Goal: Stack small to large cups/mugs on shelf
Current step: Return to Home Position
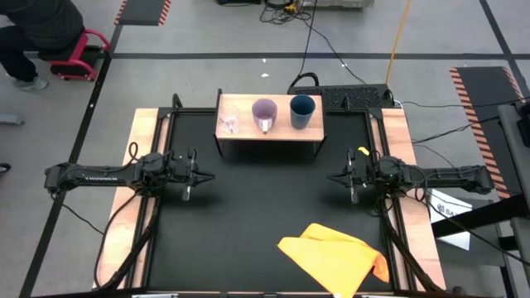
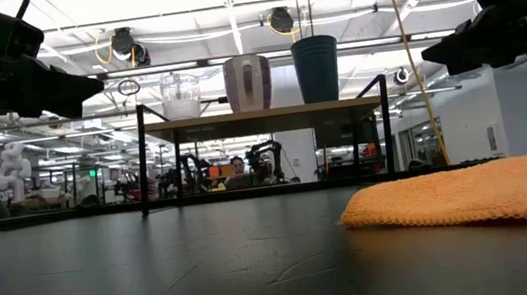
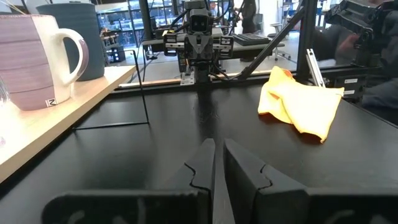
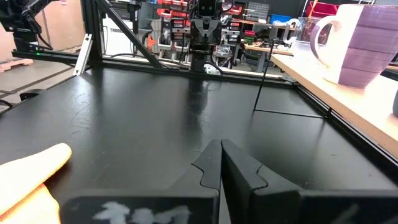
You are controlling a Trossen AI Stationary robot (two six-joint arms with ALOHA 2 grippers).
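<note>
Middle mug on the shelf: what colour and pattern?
The handled mug is light purple with faint horizontal bands, white handle; clearest in left wrist view.

Left pincer (image 1: 205, 176) and right pincer (image 1: 333, 177) face each other across the surface (image 1: 265, 207), well apart. The shelf (image 1: 269, 137) stands beyond and between them. In a row on it:
- glass (image 1: 230, 124), toward the left pincer
- mug (image 1: 264, 112), in the middle
- cup (image 1: 302, 110), toward the right pincer

A cloth (image 1: 335, 257) lies on the surface on the right pincer's near side.

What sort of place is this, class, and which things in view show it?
Likely a robotics lab: dark left arm and right arm at a black table, orange-striped hazard tape on the floor.
</note>
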